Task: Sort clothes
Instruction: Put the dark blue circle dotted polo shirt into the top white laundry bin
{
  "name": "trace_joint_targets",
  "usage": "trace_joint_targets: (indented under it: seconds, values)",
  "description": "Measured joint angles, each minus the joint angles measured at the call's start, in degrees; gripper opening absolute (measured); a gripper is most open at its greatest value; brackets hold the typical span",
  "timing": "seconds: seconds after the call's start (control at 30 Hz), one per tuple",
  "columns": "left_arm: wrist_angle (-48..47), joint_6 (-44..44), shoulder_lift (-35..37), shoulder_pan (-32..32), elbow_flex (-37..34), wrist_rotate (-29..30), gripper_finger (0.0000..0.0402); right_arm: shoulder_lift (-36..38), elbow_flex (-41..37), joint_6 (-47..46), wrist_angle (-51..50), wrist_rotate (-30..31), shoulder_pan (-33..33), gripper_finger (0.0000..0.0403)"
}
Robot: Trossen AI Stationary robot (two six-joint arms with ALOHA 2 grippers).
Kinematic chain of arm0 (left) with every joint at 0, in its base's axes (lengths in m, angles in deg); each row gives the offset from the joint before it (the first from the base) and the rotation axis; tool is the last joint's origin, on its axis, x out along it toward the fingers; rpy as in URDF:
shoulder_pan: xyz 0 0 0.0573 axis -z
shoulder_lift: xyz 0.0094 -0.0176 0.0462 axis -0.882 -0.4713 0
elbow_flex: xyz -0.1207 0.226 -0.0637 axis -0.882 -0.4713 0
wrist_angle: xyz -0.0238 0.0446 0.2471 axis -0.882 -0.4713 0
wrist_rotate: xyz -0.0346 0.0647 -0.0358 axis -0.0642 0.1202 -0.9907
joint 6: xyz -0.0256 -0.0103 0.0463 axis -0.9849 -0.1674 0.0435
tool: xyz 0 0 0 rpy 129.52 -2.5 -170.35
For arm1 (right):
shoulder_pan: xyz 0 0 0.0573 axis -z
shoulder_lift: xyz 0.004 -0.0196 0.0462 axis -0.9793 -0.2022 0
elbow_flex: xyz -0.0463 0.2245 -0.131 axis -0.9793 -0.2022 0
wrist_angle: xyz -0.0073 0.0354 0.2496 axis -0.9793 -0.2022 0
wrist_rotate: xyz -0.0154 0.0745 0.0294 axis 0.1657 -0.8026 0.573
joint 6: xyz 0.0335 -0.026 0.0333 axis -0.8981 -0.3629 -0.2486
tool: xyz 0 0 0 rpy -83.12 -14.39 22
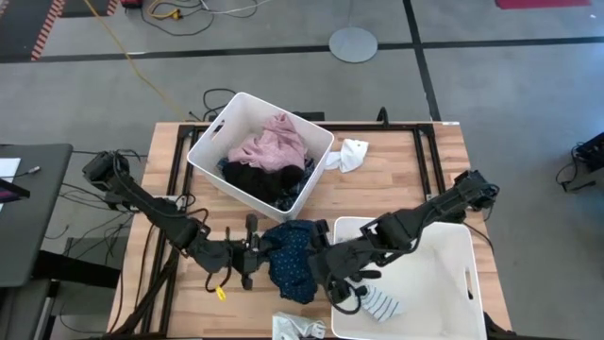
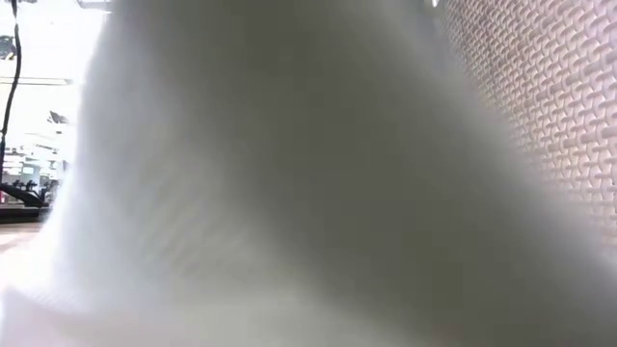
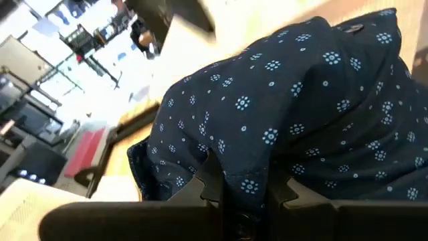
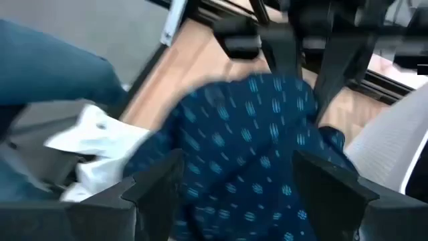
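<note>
The navy dotted garment is held bunched above the table between my two grippers. My left gripper is at its left side and is shut on it; the left wrist view shows the dotted cloth close up. My right gripper is open at the garment's right side, and its two fingers stand apart on either side of the cloth. I cannot tell whether they touch it. A pink garment and a black garment lie in the far bin. A striped sock lies in the near bin. My left gripper pinches a bunched fold at the navy dotted garment's left edge between its two fingers. The fingers come about level from the table's left. The cloth rises in a mound past the fingers, and the rest of it hangs above the table.
One white bin stands at the far left, and another at the near right. A white sock lies on the table beside the far bin. A pale cloth piece lies at the near edge. Something white and close fills the low view.
</note>
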Motion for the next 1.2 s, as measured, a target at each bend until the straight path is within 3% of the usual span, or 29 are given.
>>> trace_joint_targets:
  seconds: [0.17, 0.37, 0.83, 0.93, 1.13, 1.2]
  values:
    - [3.49, 3.19, 2.01, 0.70, 0.00, -0.44, 0.0028, -1.87, 0.04, 2.64, 0.70, 3.35, 0.78, 0.0297]
    - [5.46, 3.61, 3.64, 0.71, 0.00, -6.22, 0.0028, -3.93, 0.02, 5.95, 2.60, 11.18, 1.89, 0.0297]
    - [7.21, 5.03, 3.53, 0.35, 0.24, -10.20, 0.0028, -7.83, -0.07, 13.86, 17.32, 7.93, 4.78, 0.0287]
    - [6.44, 4.81, 3.52, 0.37, 0.24, -10.43, 0.0028, -8.80, -0.09, 14.11, 18.76, 7.95, 4.92, 0.0250]
    - [6.49, 4.03, 3.78, 0.59, 0.42, -9.71, 0.0054, -8.45, -0.11, 13.89, 17.17, 8.87, 5.27, 0.0087]
    - [6.80, 4.16, 3.85, 1.00, 0.50, -8.13, 0.0071, -8.33, -0.11, 14.10, 17.01, 9.29, 5.27, 0.0063]
